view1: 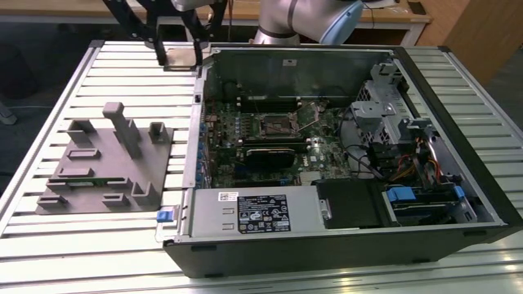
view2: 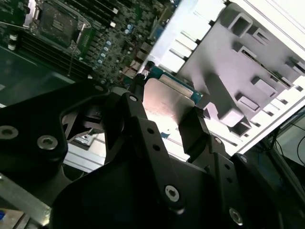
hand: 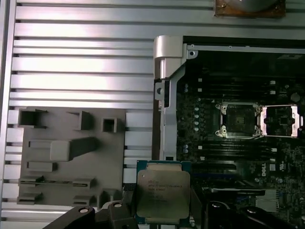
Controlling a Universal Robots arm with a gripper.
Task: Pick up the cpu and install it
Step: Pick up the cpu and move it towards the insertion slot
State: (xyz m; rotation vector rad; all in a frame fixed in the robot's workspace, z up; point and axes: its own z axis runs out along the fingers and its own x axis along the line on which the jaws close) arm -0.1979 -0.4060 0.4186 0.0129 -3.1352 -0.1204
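Gripping cpu (hand: 162, 193) by opposite edges with tool (view2: 166, 112), above worktop (hand: 86, 62), between grey fixture (hand: 71, 152) and open computer case (hand: 169, 57).

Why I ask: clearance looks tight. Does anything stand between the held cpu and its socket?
The case's wall does. The gripper grips the cpu near the open case's wall; the socket lies uncovered, its plate swung aside.

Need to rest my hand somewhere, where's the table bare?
Bare slats lie beyond the grey fixture toward the far edge of the table, and along its near edge. The strip between fixture and computer case is narrow; inside the case is crowded. The gripper holds the cpu.
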